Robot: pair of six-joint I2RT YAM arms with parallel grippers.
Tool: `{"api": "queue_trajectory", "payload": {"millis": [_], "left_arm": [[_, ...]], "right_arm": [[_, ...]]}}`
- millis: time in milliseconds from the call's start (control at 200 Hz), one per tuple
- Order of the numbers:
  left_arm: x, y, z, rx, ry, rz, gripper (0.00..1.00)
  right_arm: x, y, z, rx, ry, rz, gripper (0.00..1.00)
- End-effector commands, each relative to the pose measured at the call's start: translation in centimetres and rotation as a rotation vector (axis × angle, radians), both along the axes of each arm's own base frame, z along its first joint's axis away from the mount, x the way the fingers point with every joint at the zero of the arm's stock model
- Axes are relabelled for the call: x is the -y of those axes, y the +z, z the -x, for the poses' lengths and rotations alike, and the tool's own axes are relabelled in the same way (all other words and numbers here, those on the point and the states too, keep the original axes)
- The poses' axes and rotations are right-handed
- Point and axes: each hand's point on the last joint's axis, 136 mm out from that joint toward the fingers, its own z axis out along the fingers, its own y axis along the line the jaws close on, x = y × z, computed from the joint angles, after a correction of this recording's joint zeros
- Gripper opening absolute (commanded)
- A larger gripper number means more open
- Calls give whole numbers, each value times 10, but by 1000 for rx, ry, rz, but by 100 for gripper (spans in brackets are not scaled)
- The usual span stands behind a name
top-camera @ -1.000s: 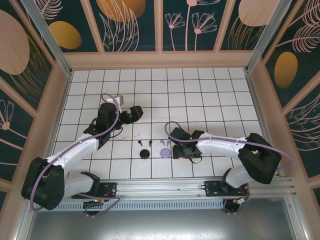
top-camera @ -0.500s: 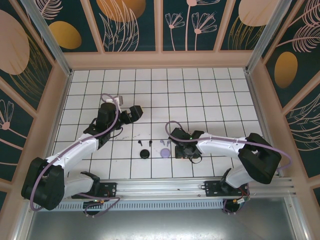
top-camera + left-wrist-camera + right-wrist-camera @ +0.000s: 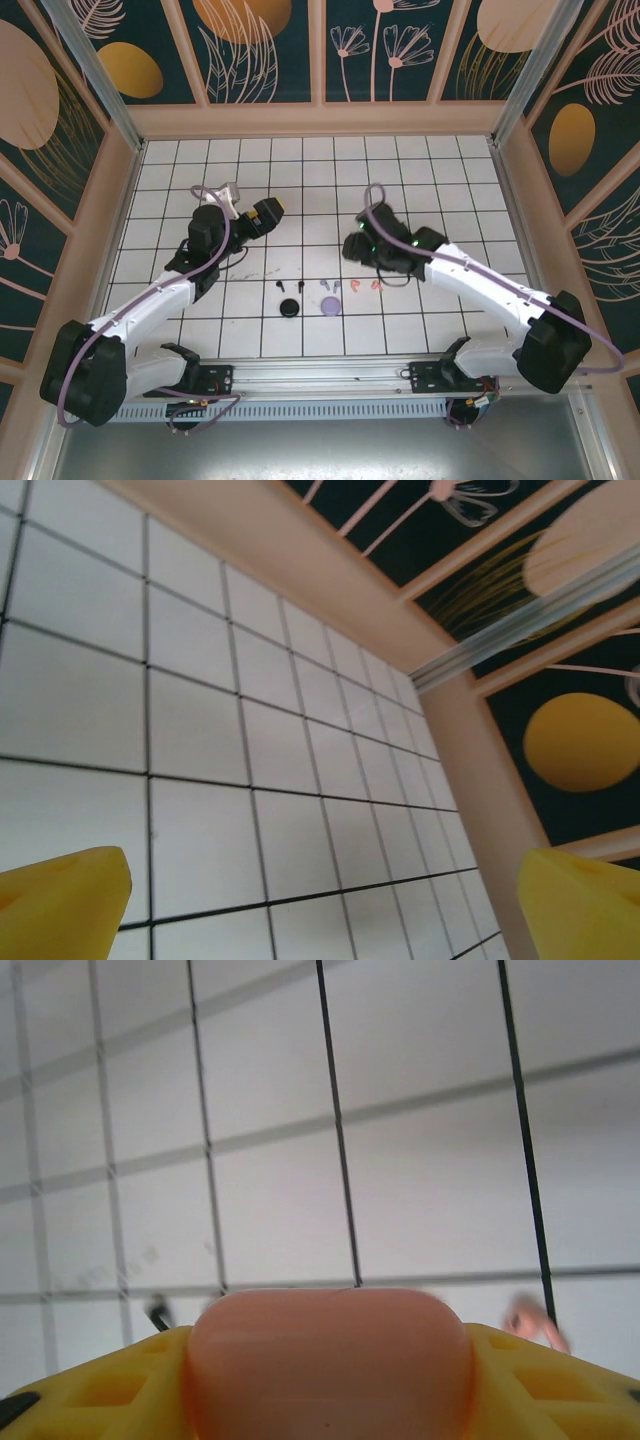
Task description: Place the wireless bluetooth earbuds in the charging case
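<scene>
white gridded table [image 3: 450,170] carries tiny stemmed plastic earbuds [image 3: 327,286] at six o'clock; right gripper [image 3: 353,246] clamps a rounded salmon-pink plastic case [image 3: 328,1360], left gripper [image 3: 322,905] gapes. best carry it, still raised, to the open left gripper.

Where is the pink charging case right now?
The pink case is clamped between the right gripper's yellow fingers, centre table in the top view, just beyond the pink earbuds.

On the right wrist, the salmon-pink case [image 3: 328,1360] runs off the bottom edge, and that salmon earbud [image 3: 530,1322] beyond it is just a blur.
</scene>
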Motion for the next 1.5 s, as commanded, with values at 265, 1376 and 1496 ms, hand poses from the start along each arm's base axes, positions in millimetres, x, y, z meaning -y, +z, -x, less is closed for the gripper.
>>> {"api": "queue_trajectory", "payload": {"millis": [265, 1376, 1496], "left_arm": [[46, 23, 10, 235, -282, 134, 99], [127, -11, -20, 264, -346, 137, 59], [126, -8, -23, 272, -335, 140, 57]], "right_arm": [[-32, 57, -101, 19, -202, -409, 46], [-88, 60, -97, -81, -247, -600, 46], [-90, 60, -93, -82, -240, -600, 46]]}}
